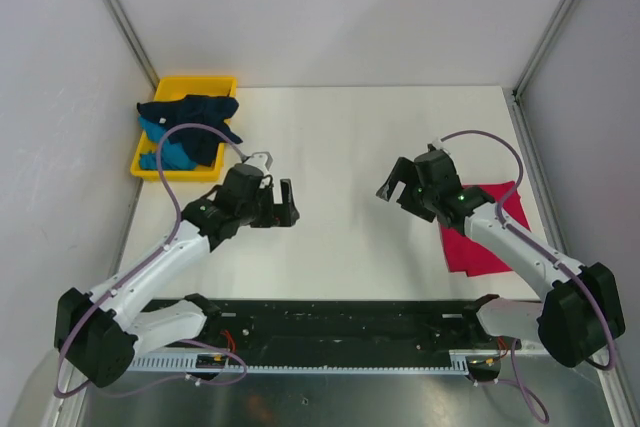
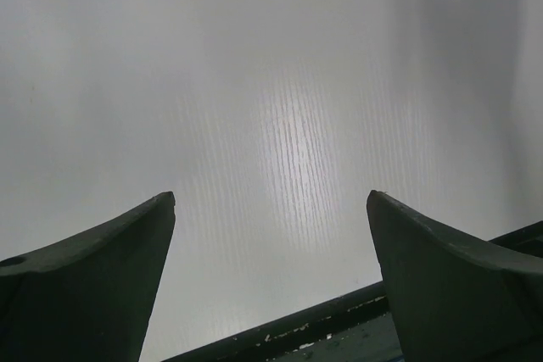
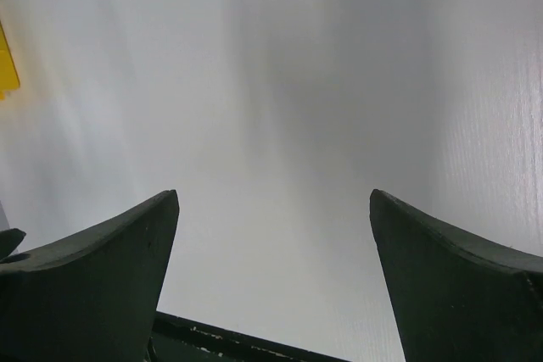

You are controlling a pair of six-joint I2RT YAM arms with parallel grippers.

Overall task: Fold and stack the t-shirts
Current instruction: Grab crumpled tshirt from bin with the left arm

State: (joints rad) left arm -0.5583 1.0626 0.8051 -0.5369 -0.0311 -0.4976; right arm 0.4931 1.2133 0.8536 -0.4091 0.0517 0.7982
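While spread wide and gripping nothing, poised apart over the bare middle of the table [image 1: 340, 137]: left gripper [image 1: 283, 205], right gripper [image 1: 397, 182]. Crimson-pink t-shirt [image 1: 470, 252] flat near right edge; navy t-shirt [image 1: 190, 112] and teal t-shirt [image 1: 165, 155] heaped in yellow tray [image 1: 200, 81], far-left corner.

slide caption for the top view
Both jaws open above the table; navy t-shirt and teal t-shirt heaped in the yellow tray, crimson t-shirt at right
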